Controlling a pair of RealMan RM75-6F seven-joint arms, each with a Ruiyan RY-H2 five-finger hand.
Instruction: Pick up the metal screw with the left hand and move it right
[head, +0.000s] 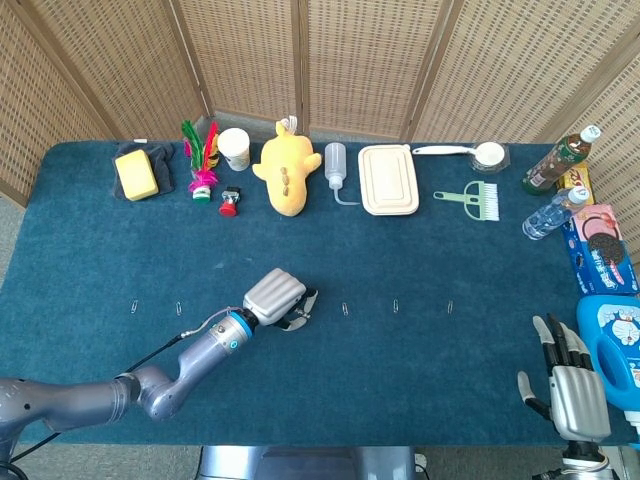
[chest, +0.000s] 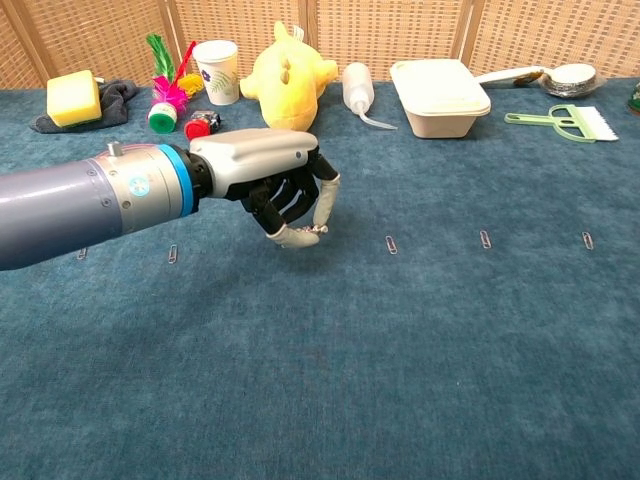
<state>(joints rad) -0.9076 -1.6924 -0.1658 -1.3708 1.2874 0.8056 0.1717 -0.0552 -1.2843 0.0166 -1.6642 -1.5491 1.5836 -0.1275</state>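
My left hand (head: 278, 297) hovers low over the blue table at centre left, fingers curled down. It pinches a small metal screw (chest: 317, 230) between thumb and a fingertip; the screw is tiny and only just visible in the chest view. In that view the left hand (chest: 275, 183) sits just above the row of paper clips (chest: 391, 244). My right hand (head: 564, 384) rests at the table's near right corner with its fingers apart, holding nothing.
Several paper clips (head: 395, 305) lie in a line across the table's middle. Along the back stand a yellow sponge (head: 136, 175), a paper cup (head: 234, 148), a yellow plush toy (head: 284, 167), a squeeze bottle (head: 334, 164) and a lidded box (head: 388, 180). Bottles and packets (head: 598, 245) crowd the right edge.
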